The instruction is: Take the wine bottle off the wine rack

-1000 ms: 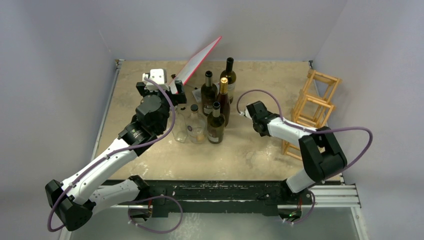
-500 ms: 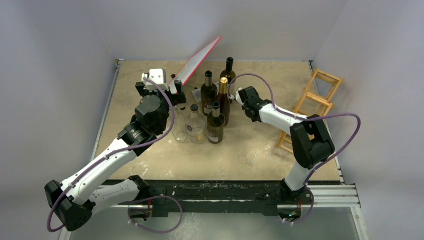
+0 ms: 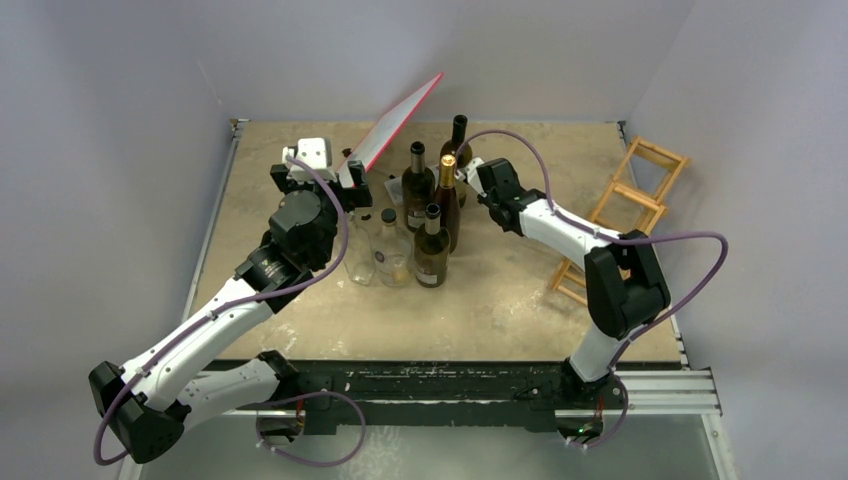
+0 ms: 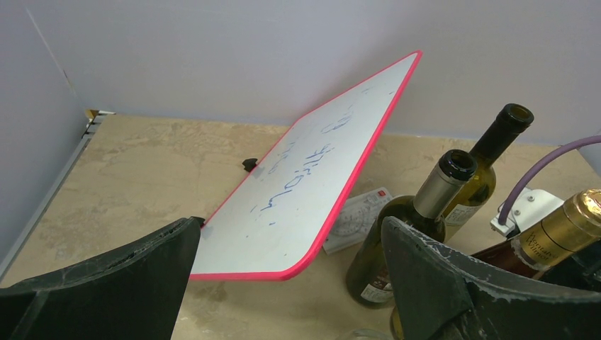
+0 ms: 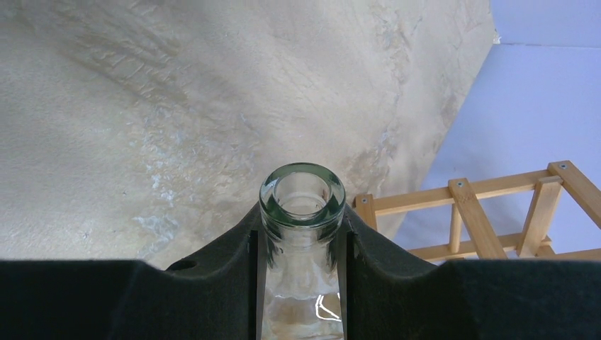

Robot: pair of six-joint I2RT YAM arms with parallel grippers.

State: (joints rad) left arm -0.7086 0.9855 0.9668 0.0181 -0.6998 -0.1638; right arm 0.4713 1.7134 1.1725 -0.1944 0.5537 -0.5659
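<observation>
Right pincer [image 5: 302, 219] farther from wine rack [image 5: 464, 205], wine bottle [image 5: 302, 283] between fingers [image 5: 212, 283]

Tan table [image 3: 480, 310]: standing bottles [image 3: 432, 255], wine rack [image 5: 468, 212]

Glossy clear-glass wine bottle [image 5: 301, 283]; wine rack [image 5: 462, 191] (bare matt wood).

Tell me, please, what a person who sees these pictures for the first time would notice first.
The right gripper is shut on the neck of a clear glass bottle, whose open mouth shows in the right wrist view, with the wooden wine rack standing apart behind it. Near the middle of the scene stands a cluster of dark bottles, and beside it a red-edged whiteboard sits tilted, just in front of the open left gripper.
</observation>
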